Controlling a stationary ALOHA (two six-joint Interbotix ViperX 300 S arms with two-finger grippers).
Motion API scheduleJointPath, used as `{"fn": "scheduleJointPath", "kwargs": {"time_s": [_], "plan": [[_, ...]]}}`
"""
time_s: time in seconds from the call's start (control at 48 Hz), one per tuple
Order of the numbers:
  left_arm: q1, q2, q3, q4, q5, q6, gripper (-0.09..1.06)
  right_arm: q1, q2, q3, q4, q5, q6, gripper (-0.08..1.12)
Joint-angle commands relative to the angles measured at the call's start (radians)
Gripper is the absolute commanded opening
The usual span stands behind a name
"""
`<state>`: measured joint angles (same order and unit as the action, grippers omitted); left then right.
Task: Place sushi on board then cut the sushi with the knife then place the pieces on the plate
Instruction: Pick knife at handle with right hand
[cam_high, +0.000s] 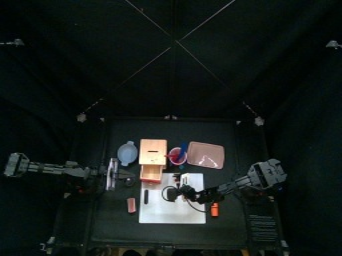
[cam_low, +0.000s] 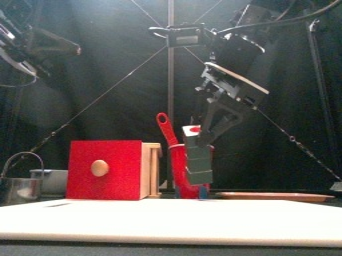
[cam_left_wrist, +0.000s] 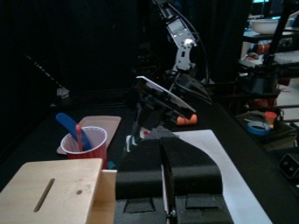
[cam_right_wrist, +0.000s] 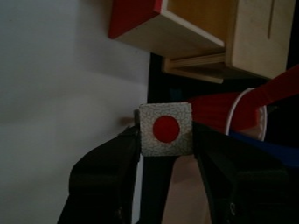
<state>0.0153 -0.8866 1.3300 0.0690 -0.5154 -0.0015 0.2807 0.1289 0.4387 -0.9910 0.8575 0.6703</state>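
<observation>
Right pincer (cam_right_wrist: 165, 136) clamped on the toy sushi roll (cam_low: 197, 168), which is dark green with a red-and-white end face. Roll is held clear of the white cutting board (cam_high: 167, 212), above its 12 o'clock edge. Red cup (cam_high: 177, 156) holding the blue knife (cam_left_wrist: 66, 125) stands just past that edge. Pink tray (cam_high: 207, 153) sits at 1 o'clock from the board. Left pincer (cam_left_wrist: 163, 149) closed, gripping nothing (at the tabletop's 9 o'clock side), well apart from the roll.

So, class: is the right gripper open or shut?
Shut, on the sushi piece: in the right wrist view both jaws of the right gripper press against its sides.
</observation>
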Motion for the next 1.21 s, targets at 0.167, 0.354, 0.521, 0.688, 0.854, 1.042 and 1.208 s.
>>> {"fn": "scheduleJointPath", "kwargs": {"time_s": [0.167,0.354,0.521,0.688,0.854,1.042,1.208], "plan": [[0.003,0.003,-0.025,-0.021,-0.009,0.003,0.08,0.046,0.051,-0.060,-0.006,0.043,0.048,0.71],[0.003,0.003,-0.023,-0.021,-0.009,0.002,0.08,0.067,0.087,-0.089,0.009,0.063,0.060,0.77],[0.005,0.003,-0.020,-0.021,-0.009,0.000,0.08,0.087,0.089,-0.103,0.084,0.054,0.058,0.90],[0.003,0.003,-0.020,-0.023,-0.009,-0.002,0.08,0.123,0.091,-0.103,0.187,0.026,0.052,1.01],[0.003,0.003,-0.020,-0.046,-0.009,0.000,0.08,0.153,0.086,-0.115,0.284,0.012,0.054,1.02],[0.003,0.003,-0.020,-0.057,-0.009,0.005,0.08,0.179,0.071,-0.138,0.313,0.017,0.060,1.02],[0.015,0.003,-0.021,-0.057,-0.009,0.006,0.08,0.143,0.040,-0.118,0.262,0.002,0.061,1.02]]}}
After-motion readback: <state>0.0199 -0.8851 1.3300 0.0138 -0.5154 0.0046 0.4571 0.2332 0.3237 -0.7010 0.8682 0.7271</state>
